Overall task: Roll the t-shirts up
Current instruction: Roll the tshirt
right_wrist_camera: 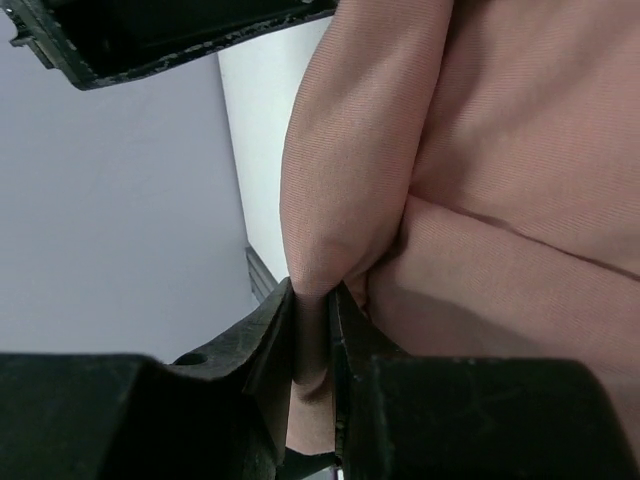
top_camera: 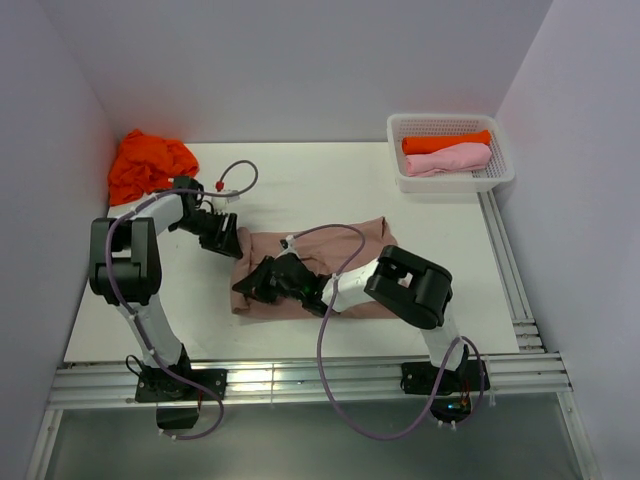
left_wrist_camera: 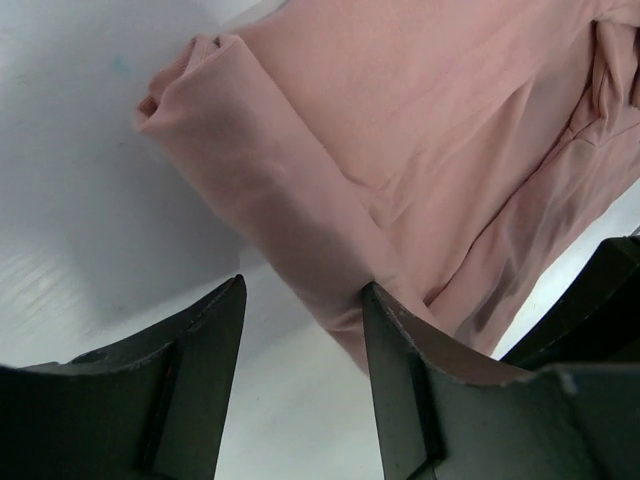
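A dusty pinkish-brown t-shirt lies flat mid-table, its left edge turned over into a thick fold. My left gripper stands open at the fold's far end; its right finger touches the cloth, and bare table shows between the jaws. My right gripper is at the fold's near end, shut on a pinch of the cloth. The rest of that t-shirt spreads away to the right. A crumpled orange t-shirt sits at the back left.
A white mesh basket at the back right holds a rolled orange t-shirt and a rolled light pink one. Walls close in on the left, back and right. A metal rail runs along the near edge.
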Controlling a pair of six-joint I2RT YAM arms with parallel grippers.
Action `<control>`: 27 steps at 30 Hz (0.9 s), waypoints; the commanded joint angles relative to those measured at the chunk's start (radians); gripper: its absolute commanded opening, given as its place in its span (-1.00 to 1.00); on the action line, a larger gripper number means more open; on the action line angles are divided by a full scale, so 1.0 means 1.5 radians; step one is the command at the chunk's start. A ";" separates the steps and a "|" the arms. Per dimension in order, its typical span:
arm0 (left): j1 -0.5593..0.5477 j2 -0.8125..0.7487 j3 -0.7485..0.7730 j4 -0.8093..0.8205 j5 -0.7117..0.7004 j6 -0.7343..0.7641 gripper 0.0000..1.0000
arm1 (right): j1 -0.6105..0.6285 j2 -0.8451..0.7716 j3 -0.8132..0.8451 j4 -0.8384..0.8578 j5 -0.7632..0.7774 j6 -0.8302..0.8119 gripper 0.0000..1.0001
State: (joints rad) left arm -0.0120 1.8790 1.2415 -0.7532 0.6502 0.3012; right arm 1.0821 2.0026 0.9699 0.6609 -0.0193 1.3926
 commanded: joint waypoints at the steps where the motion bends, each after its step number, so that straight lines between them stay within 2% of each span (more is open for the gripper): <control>1: -0.012 0.018 -0.016 0.042 0.033 -0.015 0.11 | 0.003 0.009 -0.007 0.035 -0.011 0.023 -0.60; 9: -0.050 -0.004 -0.050 0.093 -0.035 -0.042 -0.08 | 0.019 0.002 0.041 -0.181 0.042 -0.014 -0.51; 13: -0.071 -0.021 -0.063 0.110 -0.099 -0.052 -0.12 | 0.027 0.002 0.081 -0.313 0.076 -0.035 -0.25; 19: -0.090 -0.040 -0.077 0.125 -0.159 -0.056 -0.14 | 0.050 -0.027 0.155 -0.475 0.159 -0.064 -0.03; 27: -0.108 -0.049 -0.077 0.125 -0.185 -0.056 -0.14 | 0.071 -0.060 0.251 -0.635 0.242 -0.098 0.00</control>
State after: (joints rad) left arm -0.1619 1.8221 1.1385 -0.6060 0.4477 0.2150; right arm 1.1732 1.9785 1.2682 -0.1402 0.2508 1.2873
